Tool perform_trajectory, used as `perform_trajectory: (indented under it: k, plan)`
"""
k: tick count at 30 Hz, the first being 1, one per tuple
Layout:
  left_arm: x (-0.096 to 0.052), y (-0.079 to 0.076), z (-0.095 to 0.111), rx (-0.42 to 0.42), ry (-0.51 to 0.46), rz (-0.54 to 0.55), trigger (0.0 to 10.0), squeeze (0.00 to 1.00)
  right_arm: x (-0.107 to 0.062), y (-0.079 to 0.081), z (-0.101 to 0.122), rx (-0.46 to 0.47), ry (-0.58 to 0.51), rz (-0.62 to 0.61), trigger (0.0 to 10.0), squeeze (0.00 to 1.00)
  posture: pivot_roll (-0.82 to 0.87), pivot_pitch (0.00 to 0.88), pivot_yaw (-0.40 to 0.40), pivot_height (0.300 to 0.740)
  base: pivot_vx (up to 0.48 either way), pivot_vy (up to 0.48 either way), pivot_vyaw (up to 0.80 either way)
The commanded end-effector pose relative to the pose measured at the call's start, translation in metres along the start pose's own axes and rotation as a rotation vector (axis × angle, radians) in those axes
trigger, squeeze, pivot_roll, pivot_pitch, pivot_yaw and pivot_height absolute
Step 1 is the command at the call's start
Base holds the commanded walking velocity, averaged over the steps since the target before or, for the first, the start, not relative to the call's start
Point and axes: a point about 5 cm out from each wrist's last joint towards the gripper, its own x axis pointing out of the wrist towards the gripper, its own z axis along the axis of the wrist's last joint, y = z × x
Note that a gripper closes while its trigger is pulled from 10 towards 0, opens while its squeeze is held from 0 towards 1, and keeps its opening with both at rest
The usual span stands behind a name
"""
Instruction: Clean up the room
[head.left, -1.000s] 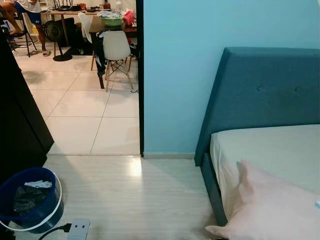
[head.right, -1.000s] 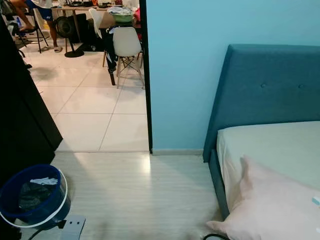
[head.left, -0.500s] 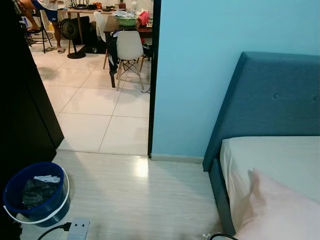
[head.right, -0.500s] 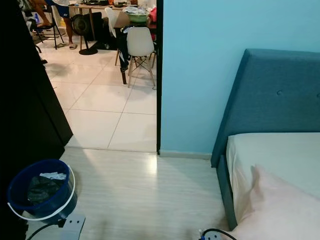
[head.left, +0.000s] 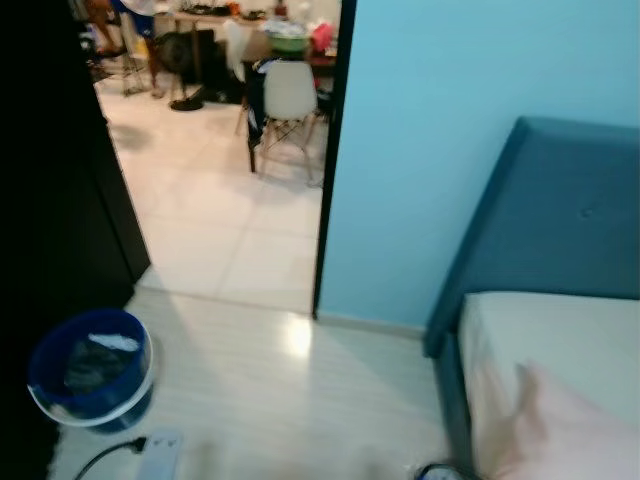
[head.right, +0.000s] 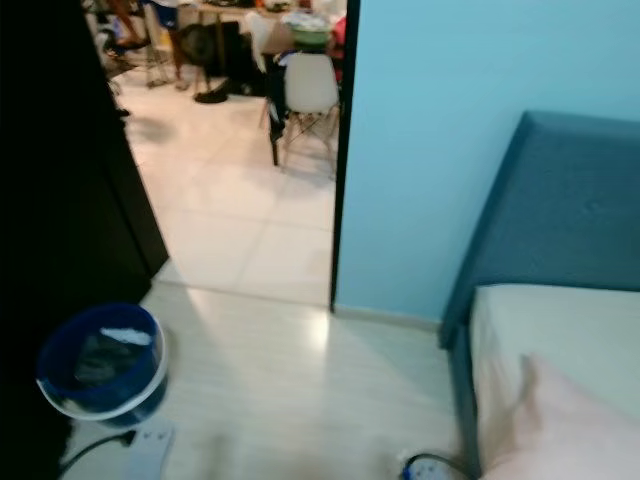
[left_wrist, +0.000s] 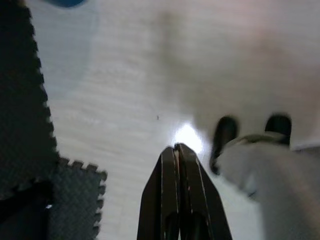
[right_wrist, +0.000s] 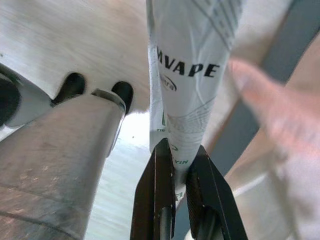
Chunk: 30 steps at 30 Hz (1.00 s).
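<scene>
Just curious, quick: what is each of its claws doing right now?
Left claw: closed, holding nothing.
Right claw: closed on a white printed packet.

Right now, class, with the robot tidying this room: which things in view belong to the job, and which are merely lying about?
Part of the job:
- white printed packet, clamped in the right gripper
- blue bin holding rubbish, on the floor to the left

Lying about:
- bed and pink pillow
- white chair beyond the doorway
- left gripper, jaws shut, empty
</scene>
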Motion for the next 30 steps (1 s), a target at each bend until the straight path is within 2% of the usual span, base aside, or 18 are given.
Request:
perform_trajectory:
  k: [1,30]
  plan:
    - [-0.0003,0.0008,-0.0037,-0.001,0.016,0.004,10.0,0.0,0.0007,0.003,0.0004,0.002,-0.003,0.005,10.0,0.0,0.06,0.0,-0.055,0.74,0.0,0.0,0.55]
    - [-0.0003,0.0017,-0.0035,0.011,0.013,-0.001,10.0,0.0,0.0011,0.0047,0.0015,-0.03,-0.003,0.016,10.0,0.0,0.07,0.0,-0.057,0.74,0.0,0.0,0.55]
